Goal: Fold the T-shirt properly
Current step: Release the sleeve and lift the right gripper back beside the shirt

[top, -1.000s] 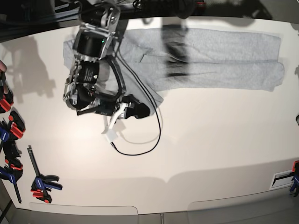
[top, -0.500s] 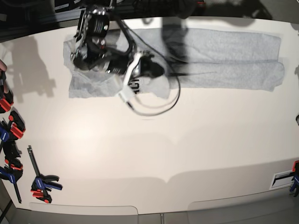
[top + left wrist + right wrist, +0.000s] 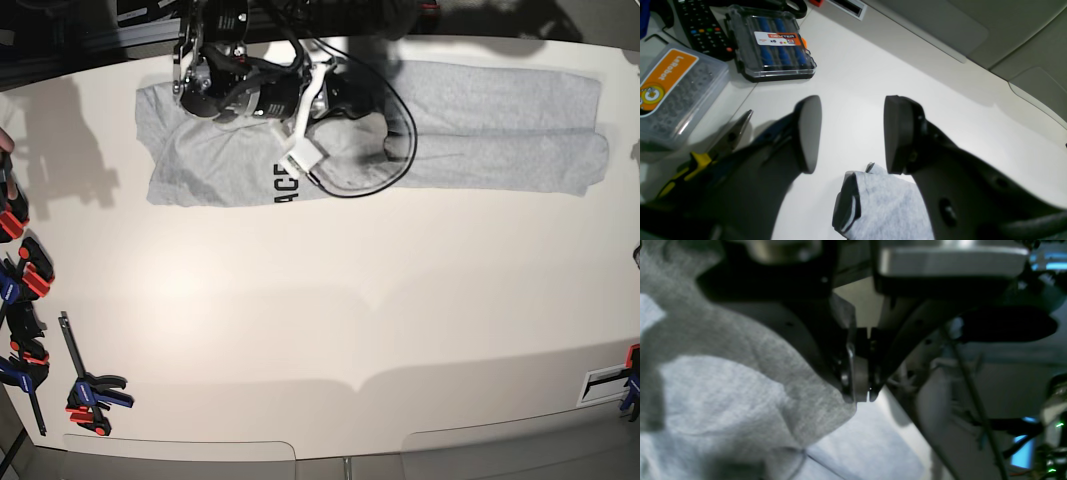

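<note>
Base view showed the whole T-shirt (image 3: 400, 130) spread as a long grey band along the far edge of the counter (image 3: 350, 310), with black letters "ACE" visible on a turned-over fold near its left part. The right arm (image 3: 240, 85) hung over that end, hiding its own fingers there.

Right wrist view gave what base could not: the right gripper (image 3: 862, 373) fingers (image 3: 843, 370) clenched on a bunched fold of the grey cloth (image 3: 723, 390), which draped away to the left and below the pinch.

Left wrist view showed the left gripper (image 3: 850, 133) with fingers (image 3: 808, 133) released and well apart, nothing between them. A corner of the cloth (image 3: 883, 203) lay on the counter just below and behind the fingertips; contact could not be judged. A screwdriver-bit case (image 3: 773, 50), a parts box (image 3: 670, 96) and pliers (image 3: 706, 156) lay beyond.
</note>
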Motion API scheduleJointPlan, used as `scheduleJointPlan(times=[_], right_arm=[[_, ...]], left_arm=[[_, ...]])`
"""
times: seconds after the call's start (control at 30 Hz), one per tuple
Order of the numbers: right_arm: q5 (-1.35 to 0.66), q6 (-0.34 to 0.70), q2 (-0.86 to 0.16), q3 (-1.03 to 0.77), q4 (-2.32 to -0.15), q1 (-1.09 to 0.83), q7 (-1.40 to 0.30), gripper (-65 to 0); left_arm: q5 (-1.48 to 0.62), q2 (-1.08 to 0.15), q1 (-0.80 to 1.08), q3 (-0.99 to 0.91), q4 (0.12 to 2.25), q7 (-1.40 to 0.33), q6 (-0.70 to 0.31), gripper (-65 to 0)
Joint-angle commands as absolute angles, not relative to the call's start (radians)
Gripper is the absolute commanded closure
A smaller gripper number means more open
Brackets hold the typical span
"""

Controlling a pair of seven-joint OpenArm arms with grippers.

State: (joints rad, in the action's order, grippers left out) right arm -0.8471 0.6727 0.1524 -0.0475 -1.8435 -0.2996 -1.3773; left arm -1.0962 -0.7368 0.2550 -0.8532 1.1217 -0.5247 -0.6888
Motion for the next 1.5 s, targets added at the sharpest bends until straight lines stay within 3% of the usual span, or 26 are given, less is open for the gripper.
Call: scheduleJointPlan(times=[0.0,0.13,0.27,0.33,0.93,1.23,1.47], right_arm=[[-0.857,0.682,0.157,-0.044,-1.863,-0.294,-1.350,0.0],[-0.815,0.682,0.157,-0.044,-1.863,-0.294,-1.330,0.0],[-0.813,0.683,0.157,-0.044,-1.863,-0.294,-1.300,-14.0],[-0.813,0.682,0.157,-0.043,-1.863,-0.294,-1.291,-16.1],[-0.834,0.682,0.157,-0.046,-1.863,-0.074,-1.234,-16.1],[-0.538,0.678,0.146,-0.070,-1.863,0.006,-1.155,-16.0],[-0.516,0.654,0.081,-0.241,-1.863,0.010,-1.149,-16.0]], left_arm=[[-1.119,-0.767,0.250,-0.863,1.139,-0.502,-0.698,-27.8],[-1.119,-0.767,0.250,-0.863,1.139,-0.501,-0.698,-27.8],[-1.119,-0.762,0.250,-0.863,1.139,-0.501,-0.698,-27.8],[-1.119,-0.762,0.250,-0.863,1.139,-0.501,-0.698,-27.8],[-1.119,-0.762,0.250,-0.863,1.139,-0.501,-0.698,-27.8],[-1.119,-0.724,0.250,-0.863,1.139,-0.506,-0.698,-27.8],[-1.129,-0.625,0.273,-0.863,1.139,-0.560,-0.698,-28.6]])
